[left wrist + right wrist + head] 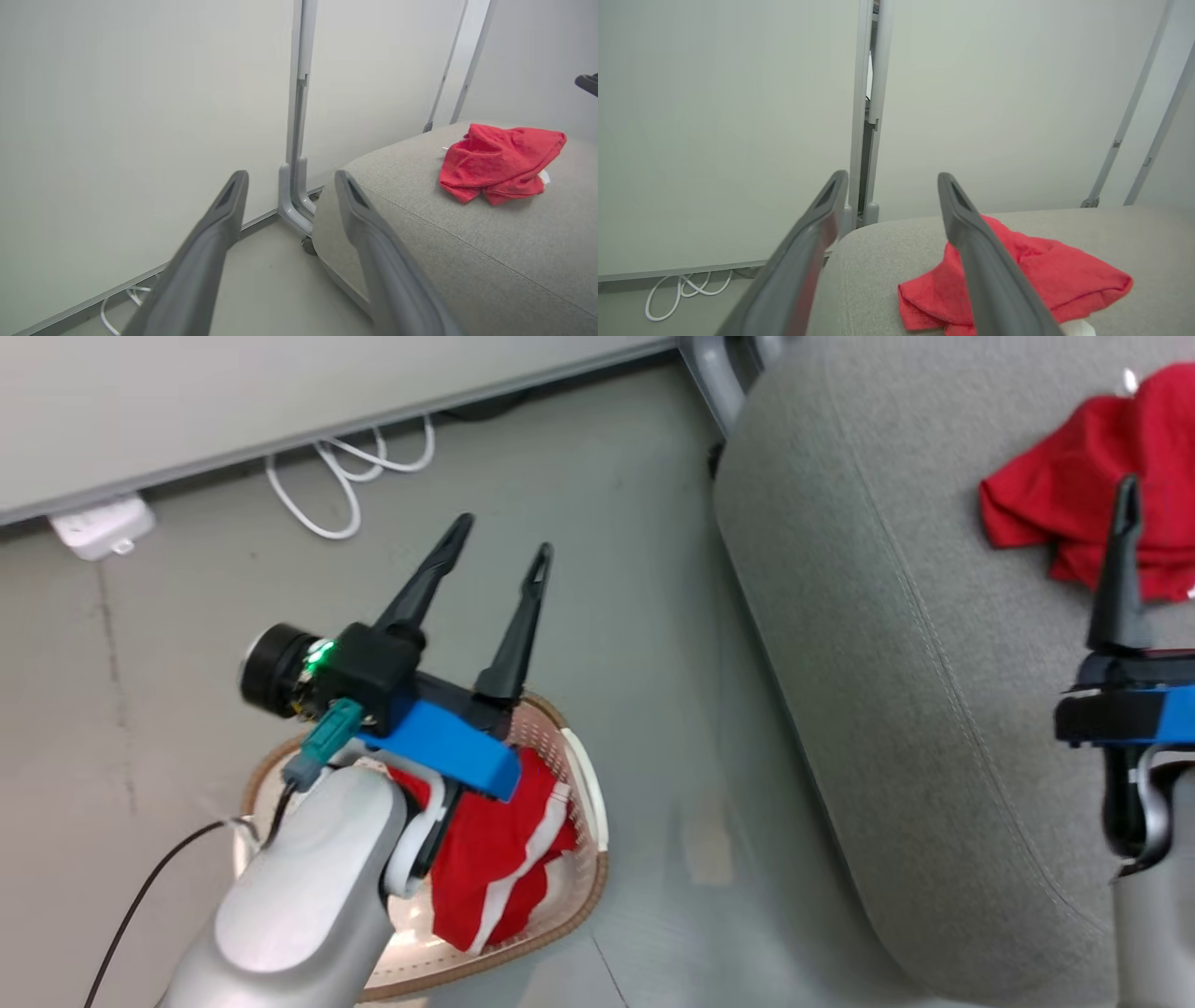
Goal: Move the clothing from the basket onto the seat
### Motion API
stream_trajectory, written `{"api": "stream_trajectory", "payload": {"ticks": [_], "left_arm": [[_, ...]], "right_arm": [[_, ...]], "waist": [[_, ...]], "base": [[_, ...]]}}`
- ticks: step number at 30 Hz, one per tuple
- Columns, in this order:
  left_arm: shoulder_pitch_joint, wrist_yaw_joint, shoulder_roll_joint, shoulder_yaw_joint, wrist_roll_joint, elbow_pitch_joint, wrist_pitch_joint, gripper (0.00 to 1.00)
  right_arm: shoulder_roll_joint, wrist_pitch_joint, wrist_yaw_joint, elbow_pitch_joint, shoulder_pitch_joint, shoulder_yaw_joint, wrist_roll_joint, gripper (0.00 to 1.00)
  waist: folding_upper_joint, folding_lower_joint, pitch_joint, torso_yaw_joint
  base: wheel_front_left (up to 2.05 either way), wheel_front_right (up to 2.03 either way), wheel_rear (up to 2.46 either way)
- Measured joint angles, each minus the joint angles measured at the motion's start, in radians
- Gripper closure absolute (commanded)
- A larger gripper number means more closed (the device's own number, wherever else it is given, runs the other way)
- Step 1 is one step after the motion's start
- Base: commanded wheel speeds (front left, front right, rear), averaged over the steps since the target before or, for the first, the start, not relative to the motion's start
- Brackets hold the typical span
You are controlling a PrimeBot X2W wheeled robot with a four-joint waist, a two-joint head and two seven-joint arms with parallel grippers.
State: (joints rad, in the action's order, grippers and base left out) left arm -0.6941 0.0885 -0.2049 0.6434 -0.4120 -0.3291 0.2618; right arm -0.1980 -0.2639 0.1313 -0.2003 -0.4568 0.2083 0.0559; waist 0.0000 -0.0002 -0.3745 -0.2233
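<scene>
light: bright, even | shadows: faint | blur: wrist foregrnd soft | edges: maybe warped

**Item count**
sofa (887, 663): 1. basket (590, 803): 1. Clothing: 1 red garment (1074, 495) on the sofa, 1 red heap (504, 859) in the basket; can't separate the pieces in it. Grippers: 2, left gripper (502, 534) and right gripper (892, 176). white cable (355, 509): 1.

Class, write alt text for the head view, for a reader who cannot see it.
A red garment lies on the grey sofa at right, while a white-striped red garment sits in the white basket on the floor at lower left. The left claw, open and empty, hovers above the basket.
</scene>
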Motion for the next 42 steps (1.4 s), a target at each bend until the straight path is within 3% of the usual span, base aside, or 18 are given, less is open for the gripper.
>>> {"api": "stream_trajectory", "payload": {"ticks": [10,20,33,42], "left_arm": [[0.202,0.004,0.016,-0.247,0.047,0.064,0.001,0.0],[0.39,-0.06,0.077,-0.43,0.127,0.106,0.001,0.0],[0.565,-0.153,0.135,-0.546,0.208,0.11,0.001,0.0],[0.601,-0.177,0.152,-0.568,0.221,0.089,0.001,0.0]], "right_arm": [[0.03,0.0,0.0,0.032,0.066,-0.197,0.021,0.0],[0.064,0.0,0.0,0.029,0.209,-0.247,0.05,0.0],[0.099,0.0,0.0,0.014,0.369,-0.218,0.063,0.0],[0.108,0.0,0.0,0.006,0.417,-0.21,0.065,0.0]], "waist": [[0.0,0.0,0.124,0.107],[0.0,0.0001,0.236,0.182],[0.0,0.0002,0.316,0.201],[0.0,0.0002,0.347,0.21]], "base": [[0.0,0.0,0.0],[0.0,0.0,0.0],[0.0,0.0,0.0],[0.0,0.0,0.0]]}}
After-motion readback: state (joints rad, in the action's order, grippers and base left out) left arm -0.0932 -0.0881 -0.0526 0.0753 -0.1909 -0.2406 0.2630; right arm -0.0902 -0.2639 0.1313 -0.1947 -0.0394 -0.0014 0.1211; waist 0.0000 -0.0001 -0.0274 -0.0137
